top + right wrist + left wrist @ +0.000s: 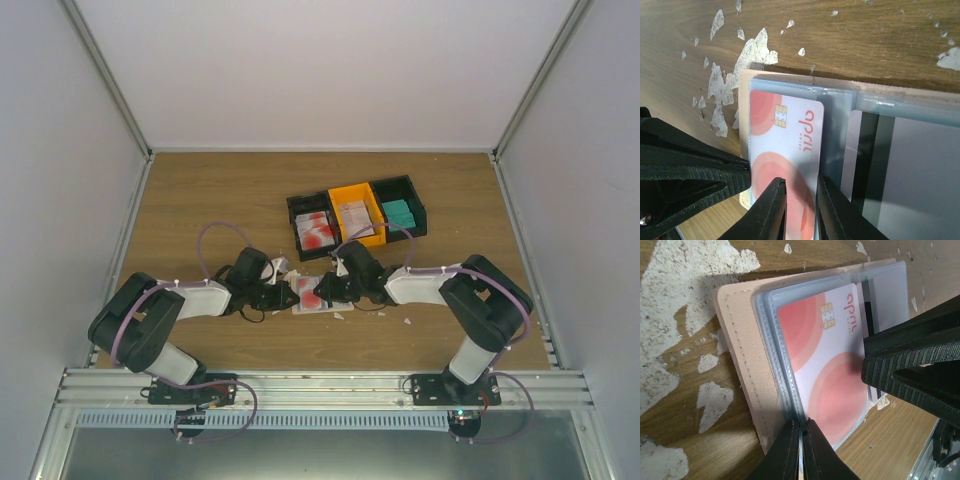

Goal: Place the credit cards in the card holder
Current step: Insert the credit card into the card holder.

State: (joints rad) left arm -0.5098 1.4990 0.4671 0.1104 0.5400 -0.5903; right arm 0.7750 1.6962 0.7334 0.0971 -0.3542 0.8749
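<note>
My left tool [800, 437] is pinching shut on the clear sleeve of the card holder [737, 355], steadying it open mid-tabletop [200, 200]. My right tool [801, 200], jaws slightly apart, is seemingly nudging the red-and-white card [790, 145] into its pocket.

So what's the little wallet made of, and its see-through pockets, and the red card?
Card holder: looks like matte beige leather or faux leather, stitched edge. Pockets: clear glossy plastic film, showing glare. Card: stiff shiny plastic with a metallic chip.
</note>
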